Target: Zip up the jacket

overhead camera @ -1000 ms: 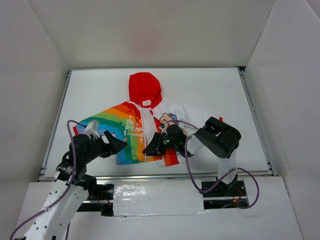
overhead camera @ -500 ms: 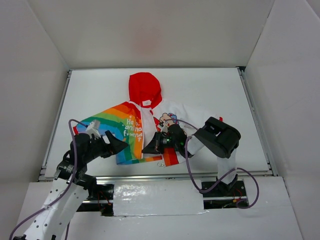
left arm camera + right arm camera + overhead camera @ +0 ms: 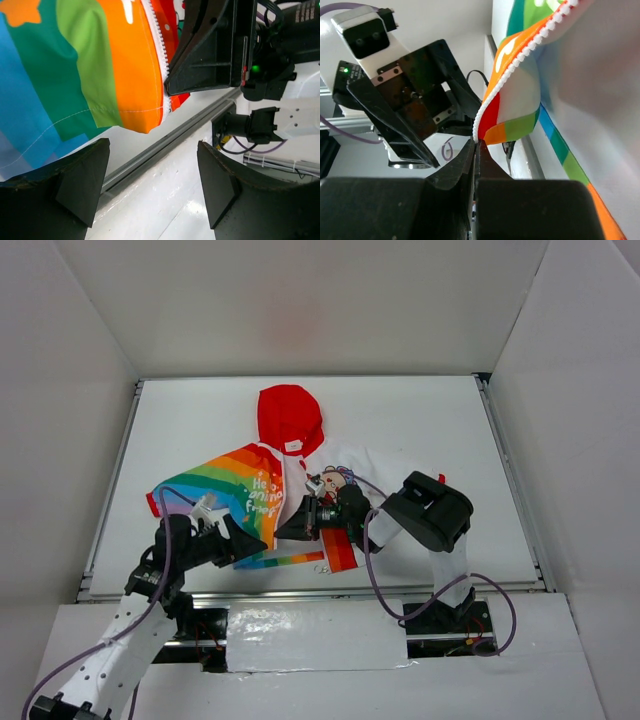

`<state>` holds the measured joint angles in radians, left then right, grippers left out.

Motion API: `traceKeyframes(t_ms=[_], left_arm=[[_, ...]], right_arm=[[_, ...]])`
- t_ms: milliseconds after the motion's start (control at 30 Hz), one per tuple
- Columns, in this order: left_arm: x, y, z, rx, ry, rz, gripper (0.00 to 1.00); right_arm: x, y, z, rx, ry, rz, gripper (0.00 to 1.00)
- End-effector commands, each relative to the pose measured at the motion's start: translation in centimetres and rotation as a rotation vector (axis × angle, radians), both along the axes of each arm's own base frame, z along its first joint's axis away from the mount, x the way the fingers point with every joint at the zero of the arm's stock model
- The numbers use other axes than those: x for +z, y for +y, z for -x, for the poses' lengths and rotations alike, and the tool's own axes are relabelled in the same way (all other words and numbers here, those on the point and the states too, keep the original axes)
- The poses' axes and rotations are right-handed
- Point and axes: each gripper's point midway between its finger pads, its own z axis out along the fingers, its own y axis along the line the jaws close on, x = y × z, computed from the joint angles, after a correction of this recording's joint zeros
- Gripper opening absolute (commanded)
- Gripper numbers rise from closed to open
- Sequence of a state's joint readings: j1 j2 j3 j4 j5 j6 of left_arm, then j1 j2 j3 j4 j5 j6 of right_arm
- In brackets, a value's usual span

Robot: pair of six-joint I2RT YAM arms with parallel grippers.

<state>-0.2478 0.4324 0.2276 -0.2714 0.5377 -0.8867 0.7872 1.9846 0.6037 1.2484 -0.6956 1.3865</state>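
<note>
While seen from overhead, the jacket [image 3: 235, 495] lies spread on the white table [image 3: 420, 410], its red hood [image 3: 290, 415] at the far end.

- Rainbow half: left of the hood and nearer the arm bases. The white cartoon-print half lies right of the hood, partly hidden by the right arm [image 3: 430, 510].
- White lettering [image 3: 264, 498] on the rainbow half, three short creased lines. The first begins "He"; the rest is not legible for certain.
- Small white label [image 3: 293, 446] just under the hood, print too small to read.
- Right pincer [image 3: 285, 532]: nearer than the hood, at the rainbow half's bottom front corner. Jaws pressed together on the lower end of the white zipper [image 3: 520, 55], corner raised off the table.
- Left pincer [image 3: 250, 538]: left of that corner, just beside the rainbow hem. Jaws wide apart, nothing between them.
- Left wrist view: orange stripe, zipper teeth and hem stitching above the open fingers [image 3: 80, 185].
- Green light [image 3: 256, 68] lit on the right wrist unit.
</note>
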Motion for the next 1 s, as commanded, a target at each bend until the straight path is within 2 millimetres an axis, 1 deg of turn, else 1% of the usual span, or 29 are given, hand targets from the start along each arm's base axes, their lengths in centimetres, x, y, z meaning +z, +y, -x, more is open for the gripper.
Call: traceKeyframes(t_ms=[0,33,100,133,167,233,267,367,500,533,567,633,667,800,833,900,933,967], left_arm=[[2.0,-1.2,-0.1,-0.065,-0.082,0.079,0.82],[2.0,-1.3,-0.2,-0.066,-0.089,0.085,0.80],[1.9,-1.4,-0.2,-0.072,-0.104,0.099,0.77],[1.8,-1.5,-0.3,-0.069,-0.100,0.105,0.76],[1.3,-1.5,-0.2,-0.068,-0.088,0.102,0.76],[1.1,-1.5,-0.4,-0.073,-0.098,0.102,0.72],[0.6,-1.5,-0.4,-0.068,-0.084,0.094,0.71],[0.1,-1.4,-0.7,-0.062,-0.086,0.079,0.69],[0.5,-1.3,-0.9,-0.056,-0.107,0.073,0.68],[1.0,-1.3,-1.3,-0.054,-0.141,0.079,0.68],[1.2,-1.3,-1.4,-0.053,-0.150,0.081,0.68],[1.3,-1.1,-1.7,-0.041,-0.166,0.067,0.65],[1.1,-1.1,-1.8,-0.038,-0.163,0.058,0.65],[0.5,-0.9,-2.1,-0.045,-0.166,0.016,0.55],[0.1,-0.9,-2.1,-0.046,-0.152,0.012,0.54],[0.1,-1.1,-2.2,-0.055,-0.159,0.022,0.51],[-0.2,-1.1,-2.0,-0.062,-0.147,0.026,0.51],[-0.1,-1.2,-2.1,-0.065,-0.159,0.033,0.51]], right_arm=[[3.8,0.7,-0.3,0.030,-0.103,-0.097,0.00],[3.3,0.8,-0.4,0.034,-0.086,-0.074,0.00],[3.6,1.1,-0.1,0.045,-0.098,-0.073,0.00],[3.4,1.2,0.0,0.050,-0.092,-0.062,0.00],[3.5,1.4,0.0,0.056,-0.101,-0.060,0.00],[3.2,1.7,0.2,0.066,-0.094,-0.044,0.00],[3.4,1.8,0.4,0.071,-0.104,-0.047,0.00],[3.2,2.0,0.5,0.079,-0.100,-0.038,0.00],[2.8,2.1,0.4,0.079,-0.103,-0.016,0.00],[2.8,2.1,0.4,0.081,-0.105,-0.015,0.00],[2.7,2.1,0.4,0.082,-0.104,-0.014,0.00],[2.8,2.1,0.3,0.079,-0.103,-0.018,0.00],[2.7,2.1,0.4,0.082,-0.104,-0.017,0.00],[2.7,2.1,0.5,0.089,-0.102,-0.012,0.00],[2.8,2.2,0.5,0.090,-0.105,-0.014,0.00],[3.0,2.2,0.5,0.092,-0.106,-0.015,0.00],[3.0,2.2,0.5,0.092,-0.108,-0.014,0.00],[3.2,2.3,0.4,0.092,-0.110,-0.015,0.00]])
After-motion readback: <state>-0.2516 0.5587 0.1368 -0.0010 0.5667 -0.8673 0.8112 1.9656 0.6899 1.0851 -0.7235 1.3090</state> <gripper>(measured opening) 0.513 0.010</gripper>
